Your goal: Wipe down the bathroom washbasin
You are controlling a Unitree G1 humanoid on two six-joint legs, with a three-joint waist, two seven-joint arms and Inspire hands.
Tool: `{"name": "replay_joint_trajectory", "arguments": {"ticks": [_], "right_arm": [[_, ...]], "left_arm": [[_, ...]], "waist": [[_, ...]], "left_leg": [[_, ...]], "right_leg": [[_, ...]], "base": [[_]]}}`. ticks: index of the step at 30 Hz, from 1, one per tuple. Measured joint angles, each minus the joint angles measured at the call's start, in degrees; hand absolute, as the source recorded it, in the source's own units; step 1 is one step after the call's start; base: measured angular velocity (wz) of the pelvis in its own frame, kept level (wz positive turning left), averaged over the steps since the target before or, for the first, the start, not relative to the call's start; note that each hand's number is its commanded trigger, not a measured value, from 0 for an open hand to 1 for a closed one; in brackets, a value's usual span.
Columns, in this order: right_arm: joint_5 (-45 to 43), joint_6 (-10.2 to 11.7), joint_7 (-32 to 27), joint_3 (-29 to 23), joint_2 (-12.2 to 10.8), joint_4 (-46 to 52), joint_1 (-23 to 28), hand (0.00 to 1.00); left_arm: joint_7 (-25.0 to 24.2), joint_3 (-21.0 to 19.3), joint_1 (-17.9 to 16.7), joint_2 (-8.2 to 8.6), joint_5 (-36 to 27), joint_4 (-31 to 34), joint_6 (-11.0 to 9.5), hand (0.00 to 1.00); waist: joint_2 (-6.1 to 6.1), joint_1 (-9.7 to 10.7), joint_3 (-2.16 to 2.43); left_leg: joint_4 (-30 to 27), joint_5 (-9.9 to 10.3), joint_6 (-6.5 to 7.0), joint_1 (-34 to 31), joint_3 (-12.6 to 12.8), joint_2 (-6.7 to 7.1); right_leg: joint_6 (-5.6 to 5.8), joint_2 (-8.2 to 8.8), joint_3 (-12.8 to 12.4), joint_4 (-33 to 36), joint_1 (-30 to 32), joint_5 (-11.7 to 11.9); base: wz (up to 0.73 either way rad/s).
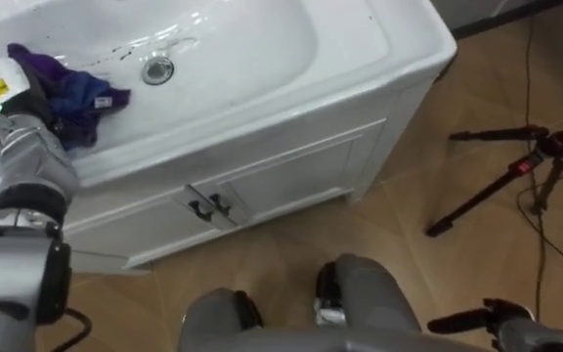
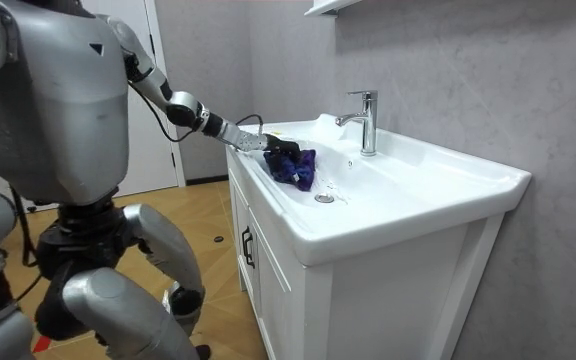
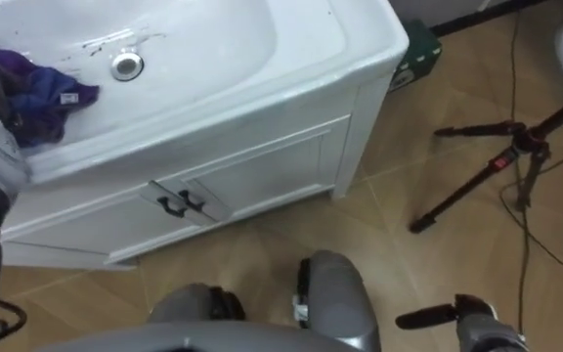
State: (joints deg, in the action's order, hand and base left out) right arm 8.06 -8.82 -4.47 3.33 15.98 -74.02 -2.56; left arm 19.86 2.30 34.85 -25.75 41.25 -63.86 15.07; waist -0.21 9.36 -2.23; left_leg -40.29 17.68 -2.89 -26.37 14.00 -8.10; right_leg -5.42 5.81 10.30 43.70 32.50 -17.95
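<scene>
Purple and blue cloth [image 1: 78, 95] lies bunched on the bottom of the white basin [image 1: 262, 49], at its left part, a little apart from the metal drain [image 1: 157, 69]. The left hand [image 1: 29, 102] sits on the cloth with its dark fingers curled into the folds, so it is gripping it. The arm reaches far out from the body to get there. Some thin dark marks show on the bowl near the drain, and most of the basin looks not yet wiped. The faucet [image 2: 366, 120] stands at the back rim, above the white cabinet [image 1: 262, 186]. The right hand [image 1: 506, 315] hangs low over the wooden floor; it is open. I think the risk is this: the cloth is in a tight lump, so a stroke may touch only a narrow strip, or the cloth may slip out. A wide sweep may also knock the faucet.
</scene>
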Motion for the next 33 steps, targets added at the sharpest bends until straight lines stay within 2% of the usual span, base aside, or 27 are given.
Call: {"name": "replay_joint_trajectory", "arguments": {"ticks": [4, 6, 8, 9, 11, 14, 24, 29, 31, 33], "right_arm": [[1.85, -0.14, -0.78, 2.74, -0.11, 0.56, -0.29, 0.0], [2.45, -0.42, -1.56, 2.84, -0.11, 1.13, -0.73, 0.0], [2.75, -0.59, -2.25, 4.02, -0.14, 1.34, -0.9, 0.0], [2.95, -0.6, -2.84, 4.53, -0.13, 1.72, -0.91, 0.0], [3.29, -0.54, -3.69, 4.67, -0.12, 2.75, -0.66, 0.0], [4.86, -0.58, -4.74, 6.7, -0.12, 3.12, -1.4, 0.0], [8.32, -0.62, -5.38, 6.75, -0.1, 6.42, -1.83, 0.0], [10.31, -0.48, -5.39, 6.82, -0.06, 7.86, -1.34, 0.0], [10.4, -0.47, -5.37, 7.27, -0.01, 7.88, -1.3, 0.0], [9.99, -0.05, -5.17, 7.97, 0.07, 7.74, -0.78, 0.0]], "left_arm": [[0.46, 2.38, 4.34, 0.07, -5.43, -2.35, 0.5, 1.0], [2.6, 2.21, 6.01, 0.55, -9.87, -2.57, 0.53, 1.0], [4.25, 2.4, 7.04, 1.15, -12.41, -2.55, 0.37, 1.0], [4.52, 2.75, 7.8, 1.45, -14.51, -2.6, 0.3, 1.0], [5.01, 3.51, 8.73, 1.81, -17.76, -2.72, 0.08, 1.0], [7.14, 4.03, 9.77, 2.08, -23.69, -3.44, -0.15, 1.0], [9.7, 7.45, 11.29, 2.3, -36.78, -3.66, -1.75, 1.0], [9.83, 8.3, 11.96, 2.46, -38.41, -3.51, -2.66, 1.0], [9.87, 9.64, 12.57, 2.92, -39.58, -3.47, -3.11, 1.0], [9.81, 9.68, 14.23, 4.79, -39.59, -3.49, -4.15, 1.0]], "waist": [[0.04, 1.57, -0.13], [-0.08, 1.75, -0.24], [-0.07, 2.12, -0.24], [-0.17, 3.04, -0.27], [-0.16, 3.7, -0.28], [-0.27, 5.04, -0.35], [-0.22, 6.87, -0.32], [-0.24, 8.65, -0.32], [-0.24, 9.14, -0.32], [-0.22, 9.51, -0.32]], "left_leg": [[-0.43, 0.04, 1.52, -3.21, 0.17, 0.5], [-0.66, 0.63, 2.46, -5.17, 0.67, 0.95], [-1.15, 0.92, 2.94, -6.31, 1.01, 1.15], [-1.25, 1.09, 3.24, -6.72, 0.9, 1.97], [-1.34, 1.23, 3.47, -7.05, 1.43, 2.1], [-1.32, 1.55, 3.99, -7.16, 1.42, 2.84], [-1.38, 1.72, 4.2, -7.5, 1.64, 2.85], [-1.52, 1.71, 4.19, -7.93, 1.56, 2.8], [-1.6, 1.72, 4.19, -8.01, 1.61, 2.82], [-1.72, 1.72, 4.2, -8.19, 1.81, 2.78]], "right_leg": [[0.39, 0.29, -0.67, 0.17, 3.21, 1.58], [0.8, 0.16, -2.34, 0.17, 5.9, 3.1], [0.8, 0.39, -2.52, 0.34, 7.18, 3.87], [0.98, 1.2, -2.45, 0.96, 7.71, 3.85], [1.66, 1.21, -3.29, 1.26, 8.57, 4.0], [1.98, 1.14, -3.59, 1.57, 9.03, 3.99], [2.34, 1.15, -3.9, 1.92, 9.58, 3.45], [2.54, 1.03, -4.37, 1.93, 9.89, 3.56], [2.61, 1.01, -4.55, 1.94, 10.02, 3.64], [2.66, 0.92, -4.76, 1.94, 10.38, 3.82]], "base": [[-0.06], [-0.33], [-0.21], [0.0], [-0.04], [-0.09], [0.01], [0.03], [-0.02], [-0.04]]}}
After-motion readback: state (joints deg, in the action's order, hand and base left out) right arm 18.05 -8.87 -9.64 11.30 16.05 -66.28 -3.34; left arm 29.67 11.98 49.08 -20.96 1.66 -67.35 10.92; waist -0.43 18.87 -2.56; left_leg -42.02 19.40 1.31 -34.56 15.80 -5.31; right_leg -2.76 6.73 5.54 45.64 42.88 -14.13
